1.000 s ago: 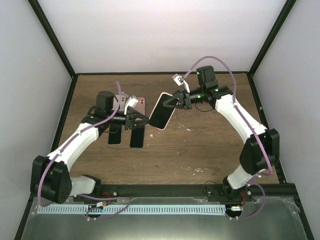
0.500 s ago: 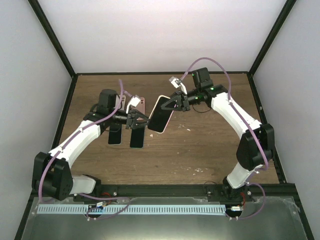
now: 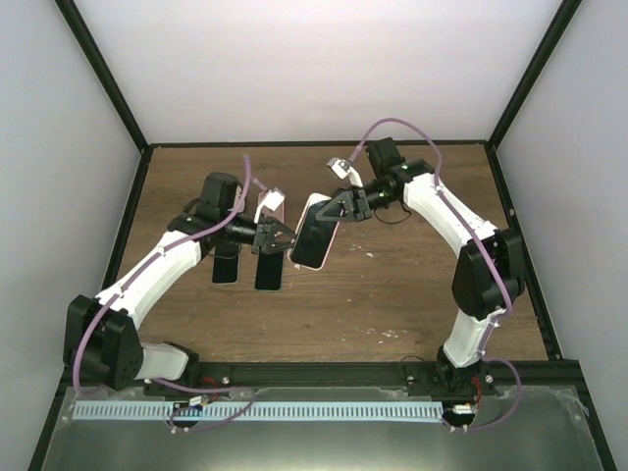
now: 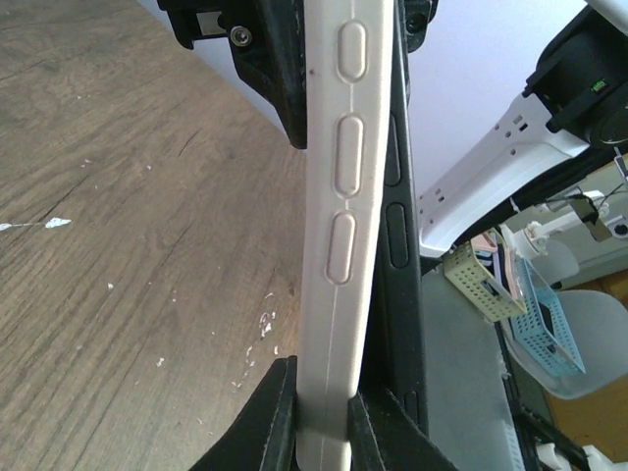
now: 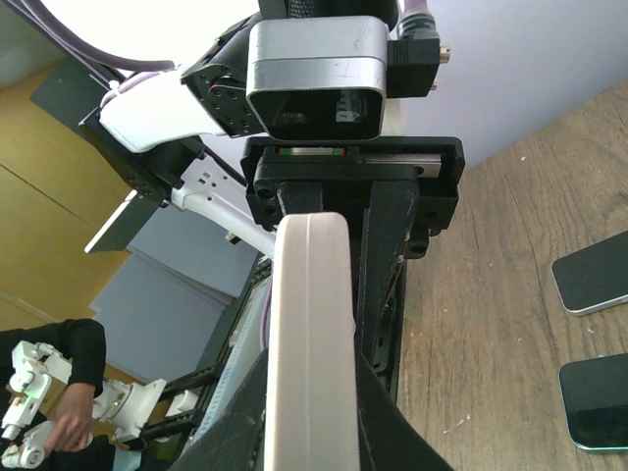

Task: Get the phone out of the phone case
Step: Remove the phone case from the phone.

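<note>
The phone case [image 3: 315, 234] is pale pink and is held tilted in the air above the table's middle, between both grippers. My left gripper [image 3: 287, 241] is shut on its lower left end. My right gripper [image 3: 339, 207] is shut on its upper right end. In the left wrist view the case edge [image 4: 339, 196], with three button bumps, sits between my fingers [image 4: 273, 417]. The black phone [image 4: 396, 245] stands just right of it, apart from the case along that edge. In the right wrist view the case end [image 5: 309, 334] fills the jaws, with the phone edge [image 5: 381, 294] beside it.
Two dark phones [image 3: 226, 266] [image 3: 270, 272] lie flat on the wooden table [image 3: 392, 285] under my left arm; they also show in the right wrist view [image 5: 592, 273] [image 5: 594, 402]. A pink case [image 3: 276, 205] lies behind them. Black frame posts border the table.
Both grippers and the case have drifted slightly nearer. The right arm has reached further left; the left wrist has moved forward. The left grip has tightened; the right is unchanged.
</note>
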Robot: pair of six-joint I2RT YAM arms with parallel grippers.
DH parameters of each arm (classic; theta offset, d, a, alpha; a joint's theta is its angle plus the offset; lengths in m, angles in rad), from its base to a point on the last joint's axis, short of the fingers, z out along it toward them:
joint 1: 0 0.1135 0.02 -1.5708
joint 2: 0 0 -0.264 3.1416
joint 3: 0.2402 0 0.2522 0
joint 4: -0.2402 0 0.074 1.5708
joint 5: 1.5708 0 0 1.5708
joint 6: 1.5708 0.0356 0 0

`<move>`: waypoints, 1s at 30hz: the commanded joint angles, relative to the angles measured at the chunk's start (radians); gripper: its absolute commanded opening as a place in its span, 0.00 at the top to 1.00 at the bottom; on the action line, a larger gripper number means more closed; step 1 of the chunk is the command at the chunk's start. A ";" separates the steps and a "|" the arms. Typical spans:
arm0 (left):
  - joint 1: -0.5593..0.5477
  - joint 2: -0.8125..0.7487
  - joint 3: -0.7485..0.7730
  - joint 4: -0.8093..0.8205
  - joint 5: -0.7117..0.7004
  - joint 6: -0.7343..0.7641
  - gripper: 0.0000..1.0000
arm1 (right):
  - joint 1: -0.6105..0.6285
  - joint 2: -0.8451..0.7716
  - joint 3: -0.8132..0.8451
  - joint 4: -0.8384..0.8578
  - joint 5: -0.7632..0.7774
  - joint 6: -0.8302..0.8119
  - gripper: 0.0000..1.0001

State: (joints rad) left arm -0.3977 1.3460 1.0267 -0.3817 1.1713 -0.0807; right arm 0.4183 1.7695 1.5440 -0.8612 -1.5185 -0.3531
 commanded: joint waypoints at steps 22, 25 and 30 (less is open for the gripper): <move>0.144 -0.030 -0.215 0.639 0.031 -0.666 1.00 | -0.060 0.046 0.371 0.100 0.259 0.146 0.39; 0.172 -0.008 -0.219 0.663 -0.009 -0.739 1.00 | -0.064 0.017 0.376 0.151 0.421 0.153 0.36; 0.200 0.017 -0.227 0.695 -0.074 -0.812 1.00 | -0.062 -0.054 0.291 0.266 0.689 0.171 0.32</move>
State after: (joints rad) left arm -0.2131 1.3556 0.8047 0.2207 1.1515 -0.7872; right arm 0.3519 1.7882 1.8637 -0.7120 -1.0763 -0.2050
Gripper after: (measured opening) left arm 0.081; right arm 0.681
